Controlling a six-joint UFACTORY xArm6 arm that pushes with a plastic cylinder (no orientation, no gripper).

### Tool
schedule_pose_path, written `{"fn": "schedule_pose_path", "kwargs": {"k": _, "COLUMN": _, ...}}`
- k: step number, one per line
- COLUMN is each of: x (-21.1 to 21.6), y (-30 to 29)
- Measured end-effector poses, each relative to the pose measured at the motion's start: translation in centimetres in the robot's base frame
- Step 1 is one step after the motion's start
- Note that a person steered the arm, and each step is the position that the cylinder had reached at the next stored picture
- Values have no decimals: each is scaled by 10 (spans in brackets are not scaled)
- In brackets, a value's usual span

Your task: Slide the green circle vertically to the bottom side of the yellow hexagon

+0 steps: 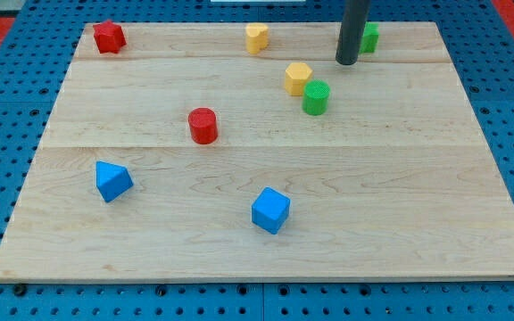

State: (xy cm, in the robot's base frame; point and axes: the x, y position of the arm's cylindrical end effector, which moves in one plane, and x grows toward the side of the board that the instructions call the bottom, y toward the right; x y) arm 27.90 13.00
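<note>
- Blue cube [270,210]: nearest the view's bottom, at 6 o'clock from board [418,205] centre.
- Blue triangular block [112,181]: at 8 o'clock.
- Red cylinder [203,126]: near centre, at 10 o'clock.
- Green circle [316,97]: just beside the yellow hexagon [298,78], at its 4 o'clock.
- My tip [346,62]: rod end, no pincer, holds nothing; at 1 o'clock from the green circle, apart from it.
- Far edge: red block [109,37], yellow block [256,38], green block [369,37] partly behind the rod.

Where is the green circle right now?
The green circle sits in the view's upper right part of the board, touching the yellow hexagon's lower-right side, with my tip above-right of it.
</note>
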Motion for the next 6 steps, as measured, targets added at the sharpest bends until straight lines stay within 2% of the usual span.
{"fn": "schedule_pose_path", "kwargs": {"k": 2, "x": 0, "y": 0}}
{"fn": "schedule_pose_path", "kwargs": {"k": 3, "x": 15, "y": -1}}
{"fn": "schedule_pose_path", "kwargs": {"k": 5, "x": 81, "y": -68}}
{"fn": "schedule_pose_path", "kwargs": {"k": 6, "x": 105, "y": -122}}
